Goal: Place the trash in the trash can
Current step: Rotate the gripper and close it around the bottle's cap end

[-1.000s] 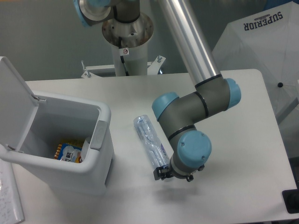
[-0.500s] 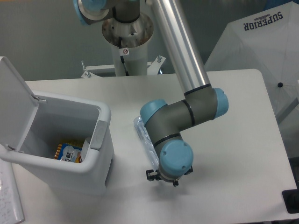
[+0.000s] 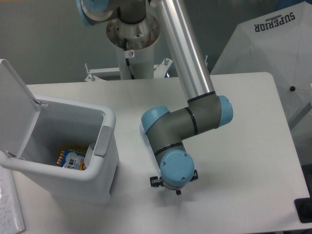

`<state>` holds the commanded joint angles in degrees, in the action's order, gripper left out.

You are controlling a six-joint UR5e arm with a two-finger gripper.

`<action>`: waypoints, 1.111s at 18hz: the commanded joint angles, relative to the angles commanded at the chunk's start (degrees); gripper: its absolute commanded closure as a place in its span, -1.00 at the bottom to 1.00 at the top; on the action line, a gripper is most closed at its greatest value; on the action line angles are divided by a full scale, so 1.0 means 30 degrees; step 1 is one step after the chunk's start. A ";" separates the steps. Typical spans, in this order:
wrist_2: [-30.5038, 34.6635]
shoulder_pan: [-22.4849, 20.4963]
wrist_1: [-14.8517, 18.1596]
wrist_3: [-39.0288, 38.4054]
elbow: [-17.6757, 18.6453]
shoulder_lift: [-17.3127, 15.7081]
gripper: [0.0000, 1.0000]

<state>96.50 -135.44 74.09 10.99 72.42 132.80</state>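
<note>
Camera: bottle (image 3: 145, 135) — clear, mostly behind arm.

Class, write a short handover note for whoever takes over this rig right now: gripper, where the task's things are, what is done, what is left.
Gripper: low over the table, hidden under the wrist; open or shut cannot be told.
Bottle: on the table beside the trash can, mostly covered by the arm.
Trash can: lid open, a colourful packet inside.
Done: nothing confirmed for the bottle.
Left: grasp bottle, drop it in.
</note>
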 joint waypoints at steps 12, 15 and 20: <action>0.0031 0.0030 -0.0205 0.0233 -0.0790 -0.0262 1.00; -0.0145 -0.0057 -0.0176 0.0379 -0.1259 -0.0991 1.00; -0.3240 -0.1110 -0.0671 0.1024 -0.2311 -0.2459 1.00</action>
<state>86.78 -138.77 72.08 14.06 65.49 125.42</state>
